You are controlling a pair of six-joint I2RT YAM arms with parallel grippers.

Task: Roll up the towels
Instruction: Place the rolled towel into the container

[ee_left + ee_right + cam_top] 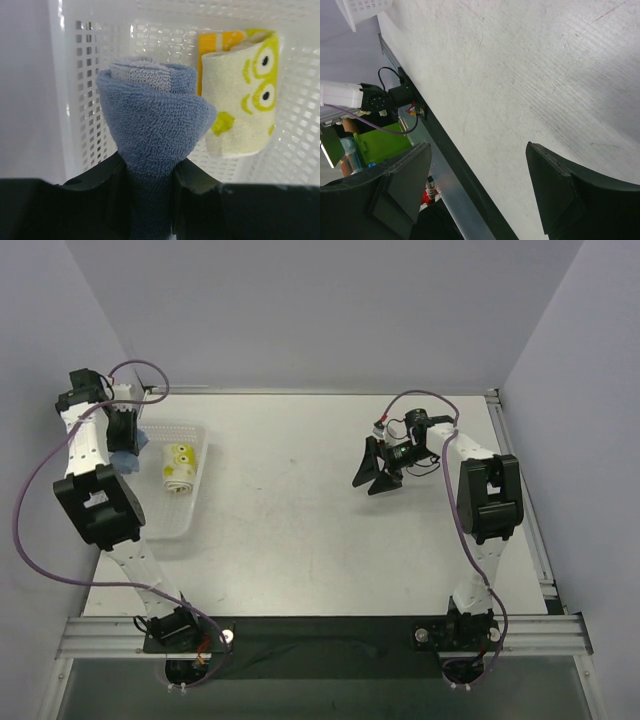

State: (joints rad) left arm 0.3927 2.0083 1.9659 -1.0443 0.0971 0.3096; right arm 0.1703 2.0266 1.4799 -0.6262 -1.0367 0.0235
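My left gripper [148, 187] is shut on the rolled light blue towel [152, 127] and holds it over the left end of the white mesh basket [100, 60]. From above the blue towel [132, 452] shows under the left gripper [127, 435] at the basket's left rim. The cream-white towel with yellow and green prints [242, 92] lies rolled inside the basket, to the right of the blue one; it also shows in the top view [179, 467]. My right gripper [377, 470] is open and empty above the bare table, far to the right of the basket [190, 502].
The table [300, 510] is a white board with metal rails at its right and near edges. In the right wrist view the open fingers [402, 180] frame the table [520, 75], the near rail and the arm bases. A corner of the basket [362, 10] shows there.
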